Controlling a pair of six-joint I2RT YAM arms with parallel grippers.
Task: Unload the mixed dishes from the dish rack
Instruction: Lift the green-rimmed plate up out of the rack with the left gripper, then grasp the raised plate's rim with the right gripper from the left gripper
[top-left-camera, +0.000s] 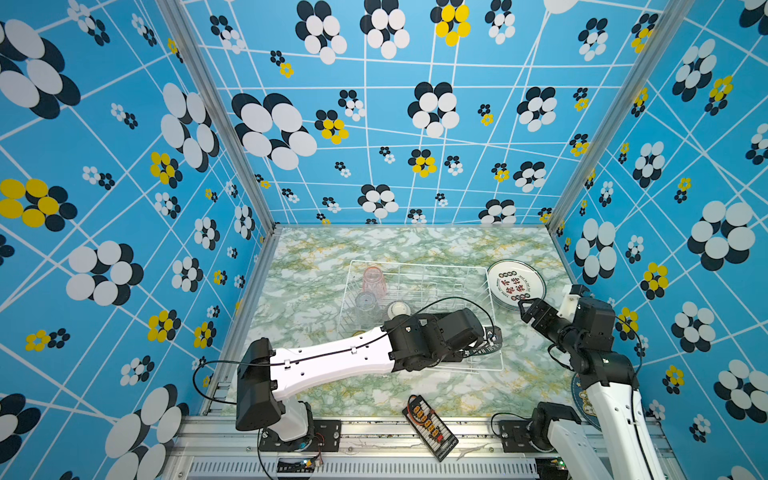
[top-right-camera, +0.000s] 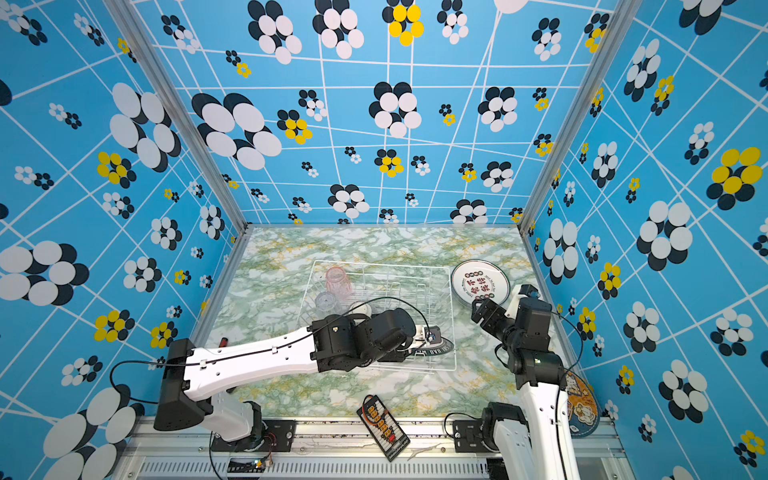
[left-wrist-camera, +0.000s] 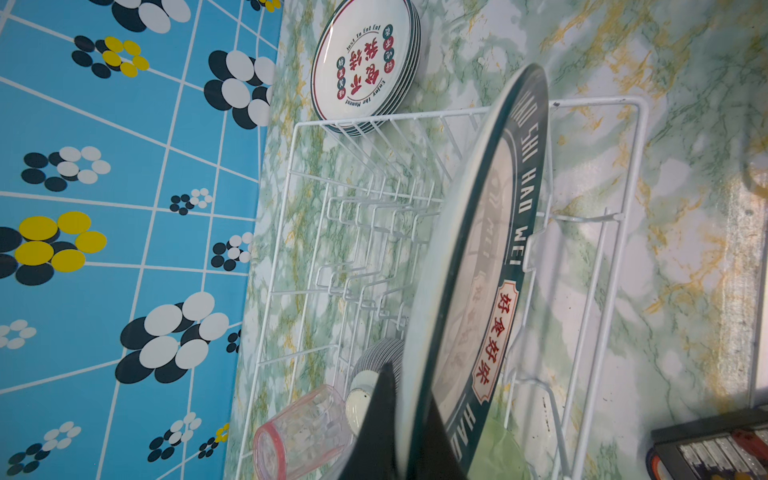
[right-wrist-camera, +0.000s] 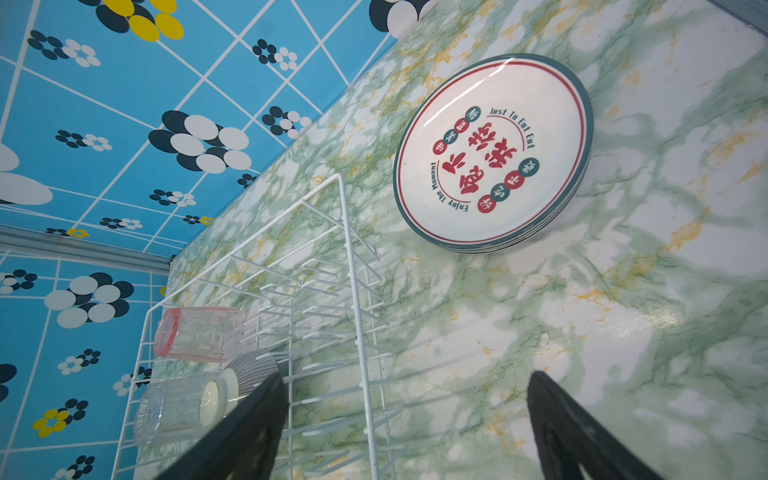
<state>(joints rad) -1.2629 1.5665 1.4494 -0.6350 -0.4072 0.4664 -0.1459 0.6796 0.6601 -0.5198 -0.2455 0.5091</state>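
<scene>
- Your left jaws are clamped on the rim of a plate (left-wrist-camera: 478, 249) with a dark green lettered border. It stands on edge at the near right end of the dish rack (top-left-camera: 419, 264).
- Your right jaws are apart and hold nothing. They hang just beside the stack of plates (top-left-camera: 515, 284).
- That stack lies flat on the worktop (top-left-camera: 307, 291), near the rack's far right corner but apart from it. I judge it to be the unloaded part of the job; I can't count the plates for certain.
- The held plate looks like the last one in the rack, since the other plate slots are bare.
- Left in the rack at its left end are the pink tumbler (top-left-camera: 372, 280), the clear tumbler (top-left-camera: 365, 303) and the small striped bowl (top-left-camera: 398, 309). A green tumbler (left-wrist-camera: 498, 453) sits by the held plate. So I'd put the job at roughly half done.
- The plate must rise over the rack's right wall, and the right arm (top-left-camera: 582, 328) is near the way to the stack.
- Bare worktop lies left of and behind the rack. The black board (top-left-camera: 430, 426) lies at the front edge.
</scene>
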